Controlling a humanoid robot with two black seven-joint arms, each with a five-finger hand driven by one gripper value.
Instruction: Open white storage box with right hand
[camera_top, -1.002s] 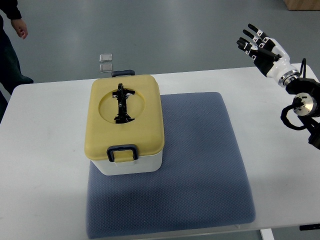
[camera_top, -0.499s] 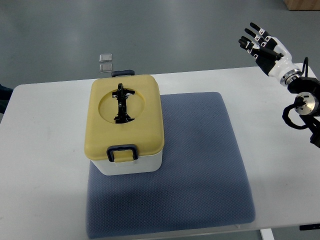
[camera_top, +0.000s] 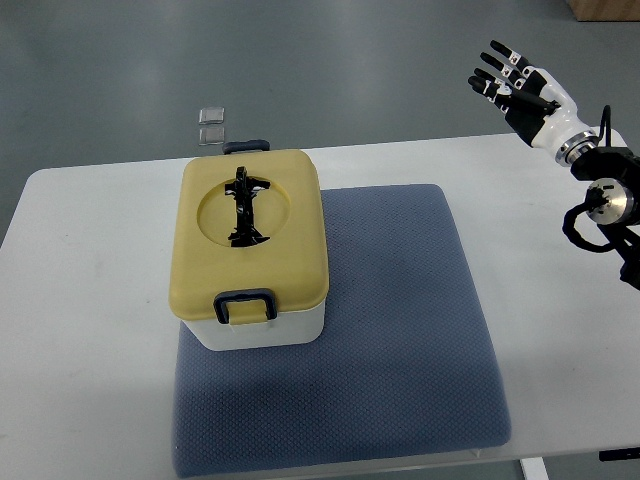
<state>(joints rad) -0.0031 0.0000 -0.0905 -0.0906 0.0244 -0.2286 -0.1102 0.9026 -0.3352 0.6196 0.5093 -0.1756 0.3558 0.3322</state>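
right hand (camera_top: 517, 92) spread, holding nothing, well apart from lidded storage box (camera_top: 250, 250) on mat (camera_top: 400, 340).

Brightness: bright and even across the whole view.
Light source: overhead and diffuse, judging by the short soft shadows.
Shadows: the white storage box with a matte yellow lid (camera_top: 250, 250) casts only a faint, narrow shadow on the textured blue-grey fabric mat (camera_top: 400, 350) at its right and front.
Glare: a mild sheen on the smooth white tabletop (camera_top: 90, 300); no blown-out patches.
Floor: the grey floor (camera_top: 330, 60) beyond shows soft mottled tone, slightly lighter toward the top.
Focus: sharp; the mat's weave and the black latch (camera_top: 245, 302) read clearly.
Blur: the white-and-black robot right hand (camera_top: 520, 92) is crisp.
Distortion: table edges look nearly straight.
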